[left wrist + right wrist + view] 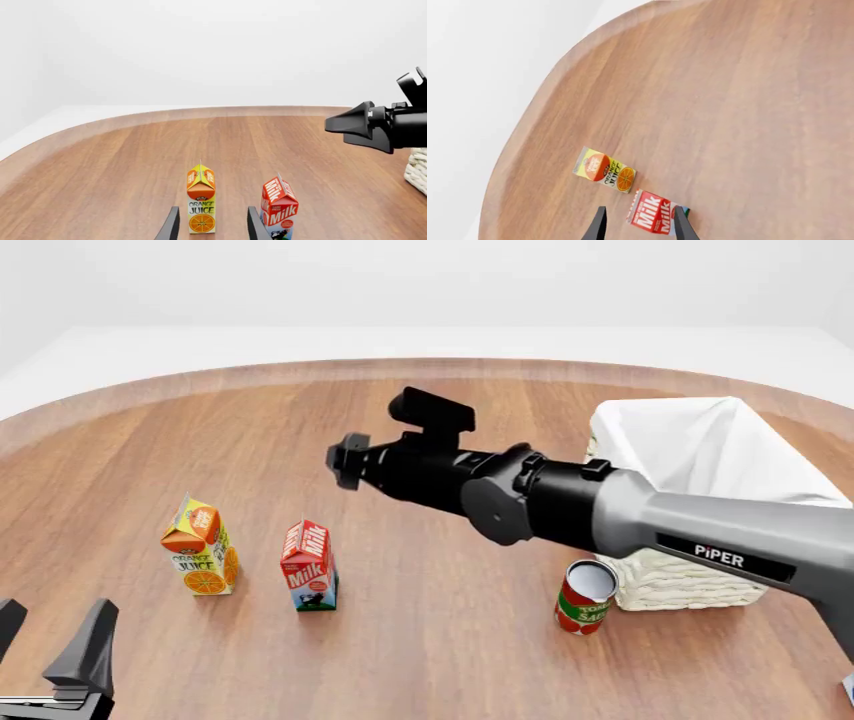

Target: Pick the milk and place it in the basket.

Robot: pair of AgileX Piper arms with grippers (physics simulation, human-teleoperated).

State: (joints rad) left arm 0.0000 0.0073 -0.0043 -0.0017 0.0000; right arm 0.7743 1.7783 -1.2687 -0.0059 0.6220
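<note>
**Milk still on the desk, right pincer closing in from above**

Left wrist view: the small gable-top milk carton with red top and blue-green base (pixel 279 208) stands upright on the round wooden desk (pixel 100 165), just beside the orange-yellow juice carton (pixel 201 202). The left pincer (pixel 210 225) shows two dark fingertips spread apart, nothing between them; it lines up more with the juice than with the milk. The right pincer (pixel 357 127) hangs in the air far off to the right, and a corner of the off-white woven wicker basket (pixel 417 170) shows at the edge.

Front view: the milk carton (pixel 308 566) stands at the near left, right of the juice carton (pixel 200 548). The basket with its white cloth lining (pixel 694 455) sits well apart at the far right, a red tomato can (pixel 585 596) leaning just beside its near wall. The right arm stretches across the desk towards the left, its pincer (pixel 350 462) raised beyond the milk. The left pincer (pixel 54 640) waits low at the near left corner.

Right wrist view: the camera looks down; the milk carton (pixel 656 213) lies partly between the parted fingertips of the right pincer (pixel 639 225), which holds nothing.

By my judgement nothing is done yet: descent, grasp, carry and release all remain.
</note>
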